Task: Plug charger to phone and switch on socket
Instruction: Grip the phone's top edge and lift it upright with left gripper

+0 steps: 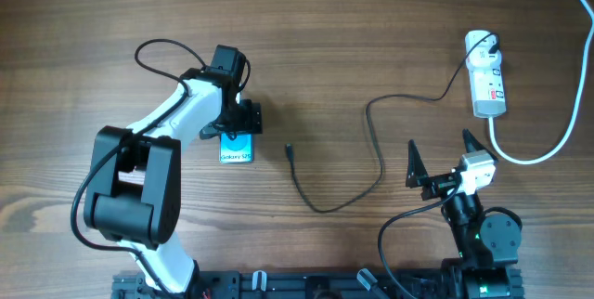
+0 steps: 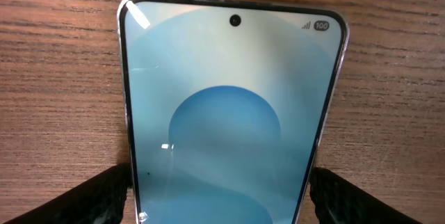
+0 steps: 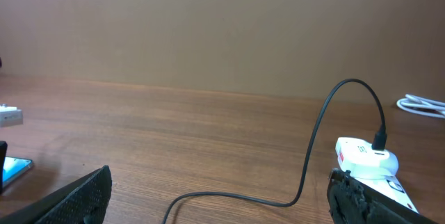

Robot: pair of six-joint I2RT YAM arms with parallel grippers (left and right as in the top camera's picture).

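The phone (image 1: 238, 150) lies flat, screen up, on the wooden table (image 1: 371, 20), left of centre, with its "Galaxy" lettering towards the robot's base. The left gripper (image 1: 239, 124) sits over the phone's far part; in the left wrist view its two black fingers (image 2: 97, 196) stand one at each long edge of the phone, and the jaws appear closed against those edges. The charger (image 1: 376, 141) runs as a thin black cable across the middle of the table. Its black plug (image 1: 493, 53) is seated in the far end of the socket (image 1: 488, 90), and its small connector (image 1: 289, 149) lies loose on the table to the right of the phone, near it but not touching. The socket is at the right side of the table, and its thick white cord (image 1: 548, 153) loops away to the right. The right gripper (image 1: 439, 143) is above the table, nearer the robot than the socket, its jaws spread wide and holding nothing
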